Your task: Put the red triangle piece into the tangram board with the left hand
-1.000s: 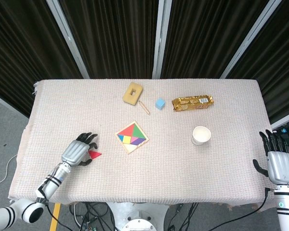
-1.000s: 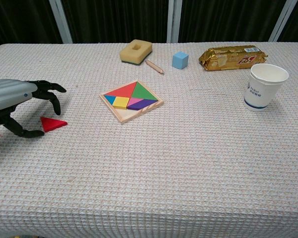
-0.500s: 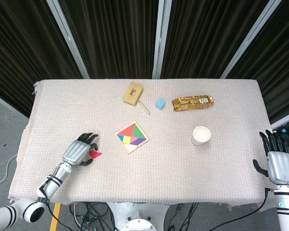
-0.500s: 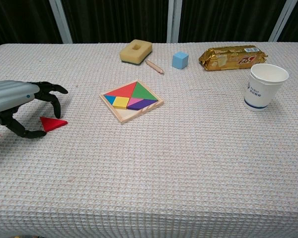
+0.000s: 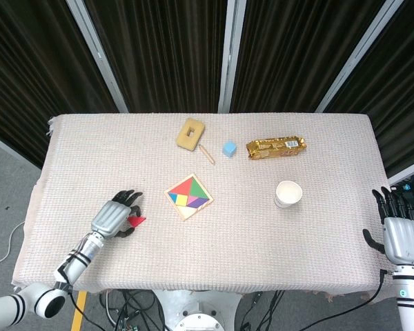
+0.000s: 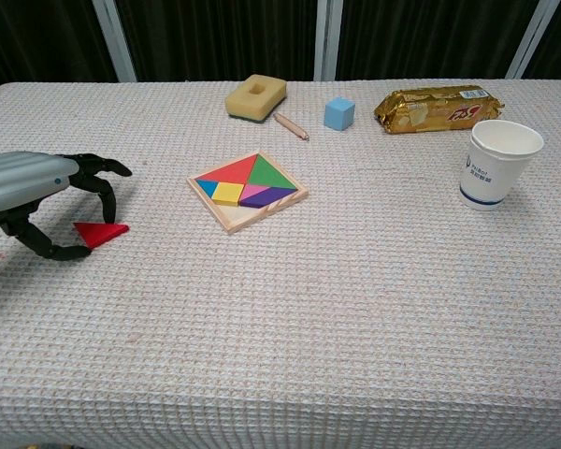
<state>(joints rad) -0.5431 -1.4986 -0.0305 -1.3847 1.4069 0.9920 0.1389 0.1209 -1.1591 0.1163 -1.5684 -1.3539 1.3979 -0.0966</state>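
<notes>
- Head view: the left hand (image 5: pixel 112 218) lay at the near left of the table (image 5: pixel 214 255), fingers curled over the red triangle piece (image 5: pixel 136 221), which poked out from under the fingertips and rested on the cloth. From above I could not tell whether the piece was gripped or only covered. The tangram board (image 5: pixel 189 196) sat well apart to the right. The right hand (image 5: pixel 398 234) waited off the table's right edge, fingers apart and holding nothing.
- Head view, risk: the board looked nearly full, so the free slot was probably tight; a piece arriving at the wrong angle would likely ride up on its neighbours.
- Chest view: the left hand (image 6: pixel 33 192) arched over the red triangle piece (image 6: pixel 101 234), one dark finger touching its near edge and another coming down behind it. The piece lay flat, not lifted; a firm pinch was not evident.
- Chest view, risk: the piece was thin and flat on a textured cloth, so closing fingers might push it aside or snag the weave, and a weak pinch could drop it on the way to the tangram board (image 6: pixel 248 191).
</notes>
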